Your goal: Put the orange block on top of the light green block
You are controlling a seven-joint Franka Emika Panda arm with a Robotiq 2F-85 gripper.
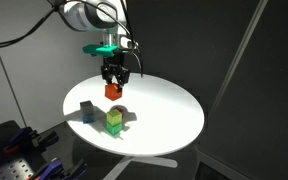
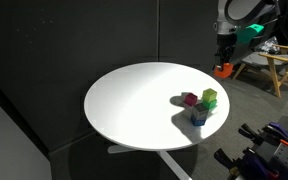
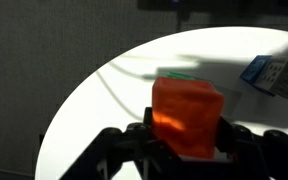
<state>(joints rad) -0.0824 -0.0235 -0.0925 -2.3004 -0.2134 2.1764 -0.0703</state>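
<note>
Two-finger claw clamped on orange block at opp. side faces, held above desk. Block prob. light, stiff, smooth, so grip mid-face to avoid tilt. Green block sits below claw, apart, on desk.

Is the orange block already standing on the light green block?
No, the gripper holds the orange block in the air, apart from the light green block.

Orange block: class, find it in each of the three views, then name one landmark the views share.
In an exterior view: orange block, upper middle, above the white round table.
In an exterior view: far right, at the table's rim.
Wrist view: centre, close up.
Shared landmark: that table.
</note>
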